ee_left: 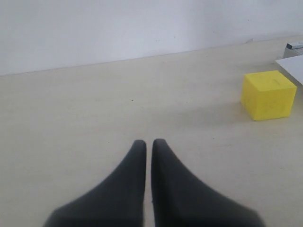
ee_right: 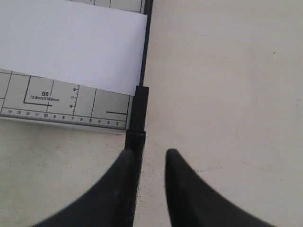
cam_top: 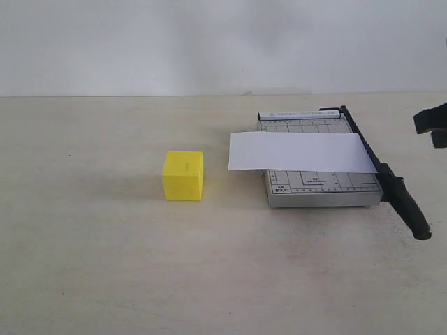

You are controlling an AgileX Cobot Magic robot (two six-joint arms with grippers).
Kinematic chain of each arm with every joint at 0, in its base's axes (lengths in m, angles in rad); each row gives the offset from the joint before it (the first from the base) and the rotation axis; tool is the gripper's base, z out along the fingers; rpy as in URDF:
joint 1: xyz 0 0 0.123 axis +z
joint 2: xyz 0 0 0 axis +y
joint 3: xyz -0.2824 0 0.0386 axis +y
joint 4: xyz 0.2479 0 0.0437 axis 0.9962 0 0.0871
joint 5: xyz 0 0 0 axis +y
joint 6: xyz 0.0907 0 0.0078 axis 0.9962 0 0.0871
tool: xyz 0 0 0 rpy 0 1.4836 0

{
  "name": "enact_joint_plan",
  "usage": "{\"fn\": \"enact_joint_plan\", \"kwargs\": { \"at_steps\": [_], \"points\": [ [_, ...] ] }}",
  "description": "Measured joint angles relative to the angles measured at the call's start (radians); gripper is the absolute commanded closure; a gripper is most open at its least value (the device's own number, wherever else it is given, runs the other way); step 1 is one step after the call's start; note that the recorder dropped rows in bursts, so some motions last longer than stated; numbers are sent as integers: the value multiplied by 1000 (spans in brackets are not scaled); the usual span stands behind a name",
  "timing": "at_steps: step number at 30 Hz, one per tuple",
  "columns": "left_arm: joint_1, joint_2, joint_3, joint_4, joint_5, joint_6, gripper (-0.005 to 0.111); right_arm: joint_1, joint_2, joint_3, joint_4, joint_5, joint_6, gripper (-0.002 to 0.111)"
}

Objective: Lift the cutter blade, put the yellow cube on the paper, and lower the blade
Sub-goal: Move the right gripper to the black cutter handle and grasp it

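The yellow cube (cam_top: 183, 175) rests on the table, left of the cutter; it also shows in the left wrist view (ee_left: 268, 94). The paper (cam_top: 300, 151) lies across the grey gridded base (cam_top: 321, 190), overhanging it on the left. The cutter blade (cam_top: 408, 204) is down along the base's right edge, its thick handle sticking out towards the front. My right gripper (ee_right: 149, 152) hovers open above the blade (ee_right: 139, 109) with nothing between its fingers; only a part of it shows at the exterior view's right edge (cam_top: 433, 124). My left gripper (ee_left: 149, 142) is shut and empty, well short of the cube.
A white wall (cam_top: 223, 42) backs the pale table (cam_top: 105, 265). A corner of the paper (ee_left: 292, 66) shows just beyond the cube in the left wrist view. The left arm is outside the exterior view.
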Motion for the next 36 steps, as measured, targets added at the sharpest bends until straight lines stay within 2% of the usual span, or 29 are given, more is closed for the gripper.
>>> {"fn": "enact_joint_plan", "kwargs": {
  "at_steps": [3, 7, 13, 26, 31, 36],
  "points": [
    [0, 0, 0, 0, 0, 0, 102, 0, 51, -23, 12, 2, -20, 58],
    [0, 0, 0, 0, 0, 0, 102, 0, 111, -27, 48, 21, -6, 58],
    [0, 0, 0, 0, 0, 0, 102, 0, 207, -27, 89, 156, 2, 58],
    [0, 0, 0, 0, 0, 0, 102, 0, 297, -27, 99, 145, 9, 58],
    [0, 0, 0, 0, 0, 0, 102, 0, 311, -27, 98, 85, 10, 58],
    [0, 0, 0, 0, 0, 0, 102, 0, 275, 88, 123, -130, -9, 58]
  ]
}}
